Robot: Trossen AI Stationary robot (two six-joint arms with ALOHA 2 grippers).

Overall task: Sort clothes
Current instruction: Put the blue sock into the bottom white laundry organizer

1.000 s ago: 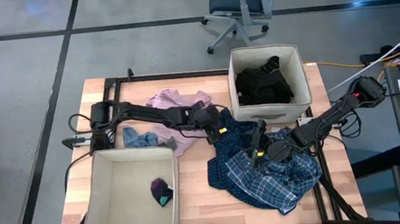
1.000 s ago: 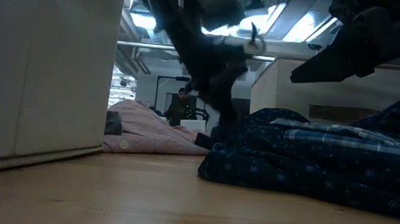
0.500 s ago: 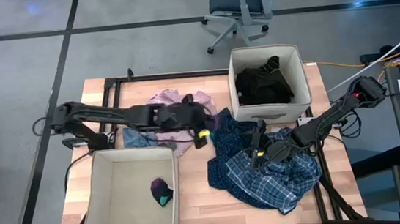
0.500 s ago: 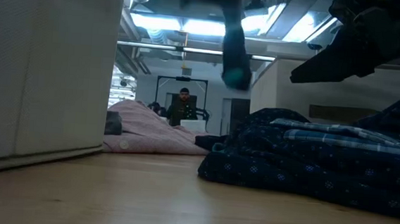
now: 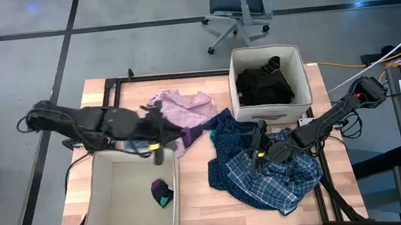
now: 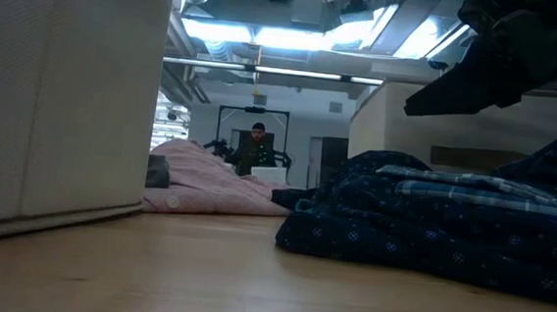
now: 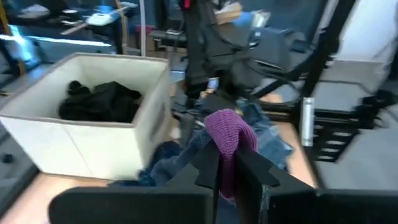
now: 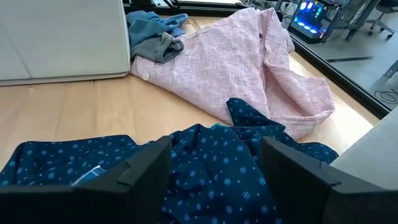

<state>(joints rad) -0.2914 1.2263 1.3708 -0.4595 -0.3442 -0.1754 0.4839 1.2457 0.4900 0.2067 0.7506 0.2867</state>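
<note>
Left gripper (image 5: 156, 143), sock (image 7: 230, 134), now nearing bin (image 5: 100, 183)

table (image 5: 198, 201) | two bins (image 5: 98, 203), pink top (image 5: 185, 108), plaid shirt (image 5: 266, 184)

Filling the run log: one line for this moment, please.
left gripper: shut on sock, at near bin | right gripper: open, low above blue shirt | far bin: black clothes

A wooden table (image 5: 202, 201) carries two beige fabric bins: one bin (image 5: 103, 199) at the front left corner, the other bin (image 5: 271, 111) near the back right corner. An office chair (image 5: 238, 5) stands on the grey floor (image 5: 14, 93) beyond the back edge. In the low view a person (image 6: 255, 146) sits far behind the table.
</note>
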